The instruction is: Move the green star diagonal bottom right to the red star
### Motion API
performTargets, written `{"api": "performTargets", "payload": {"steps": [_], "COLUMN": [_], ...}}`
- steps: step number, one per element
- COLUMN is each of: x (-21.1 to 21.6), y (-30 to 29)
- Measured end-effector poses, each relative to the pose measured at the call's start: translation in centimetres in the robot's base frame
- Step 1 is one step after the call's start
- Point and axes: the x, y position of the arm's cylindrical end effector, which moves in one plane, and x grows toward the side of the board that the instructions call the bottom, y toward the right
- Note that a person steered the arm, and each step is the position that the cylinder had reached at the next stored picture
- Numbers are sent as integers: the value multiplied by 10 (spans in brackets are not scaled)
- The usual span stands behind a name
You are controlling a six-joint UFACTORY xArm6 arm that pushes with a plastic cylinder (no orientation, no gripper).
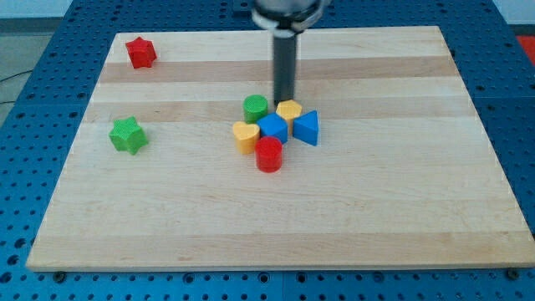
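- green star (128, 135) near desk (393, 217) left edge, apart from red star (140, 52) at top-left corner
- my tip (284, 101) mid-desk, touching yellow block (289, 109), just beside green cylinder (256, 107)
- no hand, plain rod
- clustered: blue cube (272, 128), blue triangular block (307, 127), yellow heart-like block (245, 135), red cylinder (268, 155)

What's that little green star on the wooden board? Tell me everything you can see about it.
The green star is a small, chunky block with stubby points, in a plain matte green. It lies flat on the board, toward the view's left, standing alone with nothing touching it. The red star sits above it, nearer the view's top. My tip is far off to its right, by the clustered blocks.
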Motion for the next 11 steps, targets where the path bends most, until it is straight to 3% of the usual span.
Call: {"api": "performTargets", "payload": {"steps": [1,2,3,4,5,6,8,9,10,11], "x": [-33,7,98,147,185,151,35,64,62,10], "y": [-82,-160,-200,-165,-234,-285,-221,-216,-194,-184]}}
